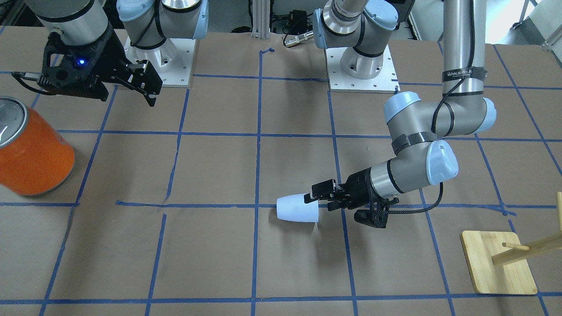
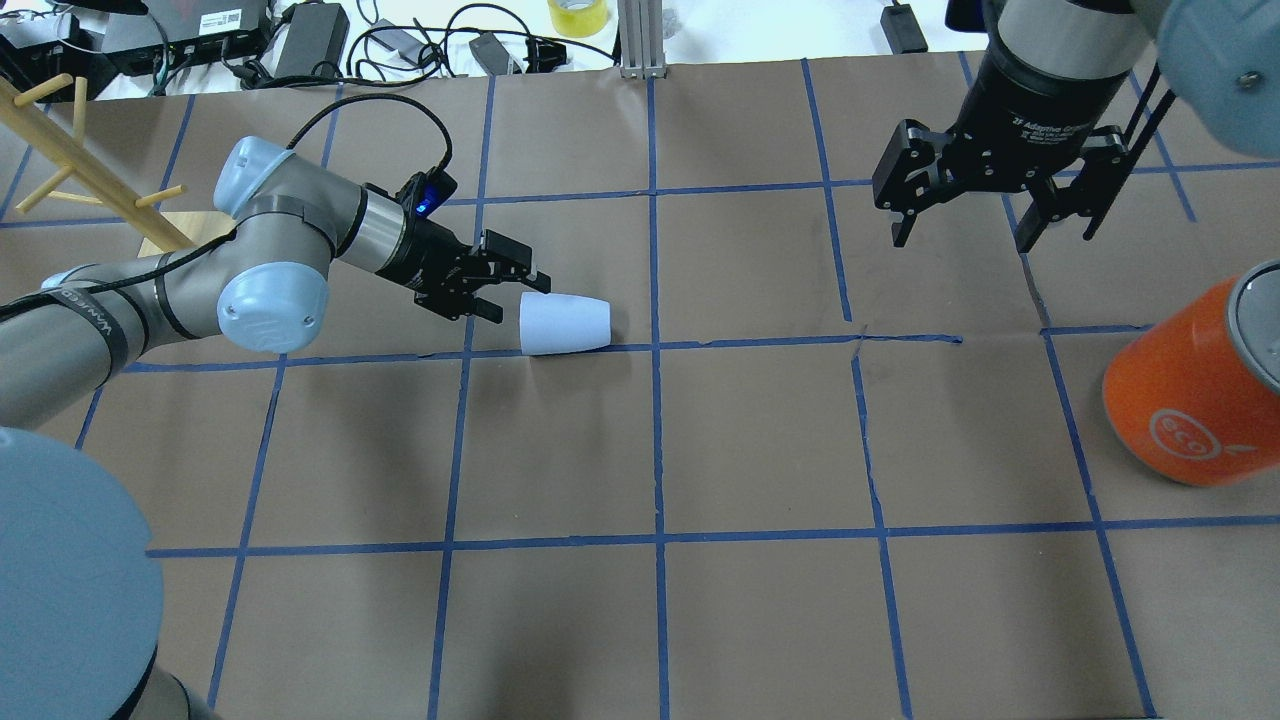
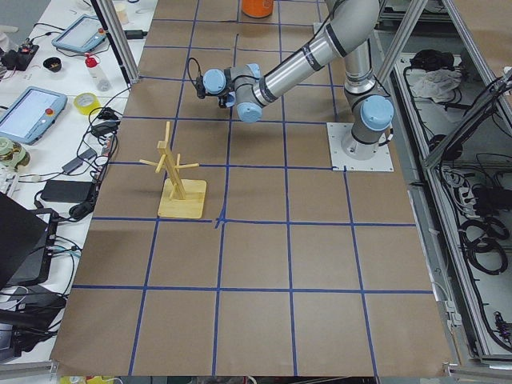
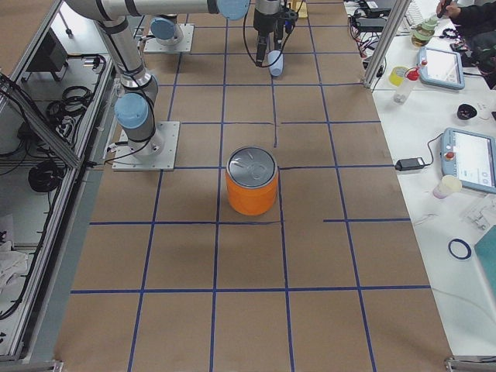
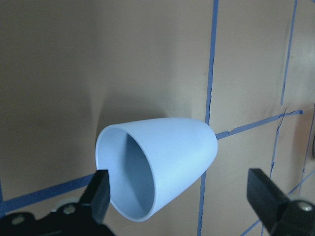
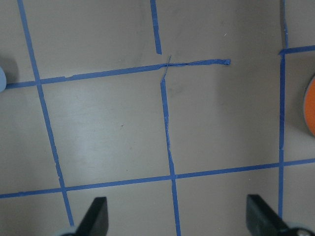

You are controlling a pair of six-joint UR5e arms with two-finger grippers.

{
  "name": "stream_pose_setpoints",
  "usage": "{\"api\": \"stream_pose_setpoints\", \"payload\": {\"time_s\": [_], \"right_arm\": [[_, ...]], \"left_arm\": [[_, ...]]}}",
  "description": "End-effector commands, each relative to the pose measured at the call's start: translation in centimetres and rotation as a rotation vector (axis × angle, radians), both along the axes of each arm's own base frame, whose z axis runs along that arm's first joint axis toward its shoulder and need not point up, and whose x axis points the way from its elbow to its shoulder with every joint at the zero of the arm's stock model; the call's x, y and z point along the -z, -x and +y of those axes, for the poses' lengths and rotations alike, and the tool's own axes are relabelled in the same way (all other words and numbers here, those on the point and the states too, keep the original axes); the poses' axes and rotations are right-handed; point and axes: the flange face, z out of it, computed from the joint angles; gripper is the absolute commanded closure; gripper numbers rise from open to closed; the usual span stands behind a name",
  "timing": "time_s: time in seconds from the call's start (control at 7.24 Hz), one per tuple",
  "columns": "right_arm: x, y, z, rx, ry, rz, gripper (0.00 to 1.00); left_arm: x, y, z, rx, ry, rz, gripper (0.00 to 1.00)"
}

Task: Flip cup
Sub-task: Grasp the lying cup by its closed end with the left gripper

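Note:
The cup [image 2: 565, 323] is a small pale blue tumbler lying on its side on the brown table, with its wide rim towards my left gripper [image 2: 505, 292]. It also shows in the front view [image 1: 297, 208] and in the left wrist view [image 5: 157, 167], where its open mouth faces the camera. My left gripper [image 5: 179, 189] is open and low over the table. Its fingers [image 5: 98, 196] stand either side of the cup's rim end without closing on it. My right gripper [image 2: 990, 225] is open and empty, raised far to the right.
A large orange can [image 2: 1195, 390] with a silver top stands at the right side of the table. A wooden peg stand [image 1: 498, 261] stands to the left of my left arm. Blue tape lines grid the table [image 2: 760, 450].

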Motion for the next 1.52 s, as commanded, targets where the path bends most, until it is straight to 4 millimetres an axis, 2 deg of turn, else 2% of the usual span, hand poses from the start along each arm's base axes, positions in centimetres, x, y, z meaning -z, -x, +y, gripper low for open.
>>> {"api": "stream_pose_setpoints", "payload": {"time_s": [0.0, 0.41, 0.69, 0.83, 0.97, 1.38], "right_arm": [[0.0, -0.1, 0.0, 0.001, 0.001, -0.006, 0.00], [0.0, -0.1, 0.0, 0.001, 0.001, -0.006, 0.00], [0.0, -0.1, 0.0, 0.001, 0.001, -0.006, 0.00], [0.1, -0.1, 0.0, -0.001, -0.001, -0.006, 0.00], [0.0, -0.1, 0.0, 0.001, 0.001, -0.007, 0.00], [0.1, -0.1, 0.0, -0.001, -0.001, -0.007, 0.00]], "left_arm": [[0.8, 0.6, 0.1, -0.010, -0.014, 0.067, 0.02], [1.7, 1.1, 0.0, -0.018, -0.030, 0.127, 0.02], [1.9, 2.0, 0.1, -0.006, -0.033, 0.136, 0.11], [1.7, 2.0, -0.1, -0.004, -0.011, 0.133, 0.41], [1.5, 2.0, -0.3, -0.003, 0.012, 0.132, 0.61], [0.8, 2.0, -0.5, -0.003, 0.028, 0.132, 0.99]]}}
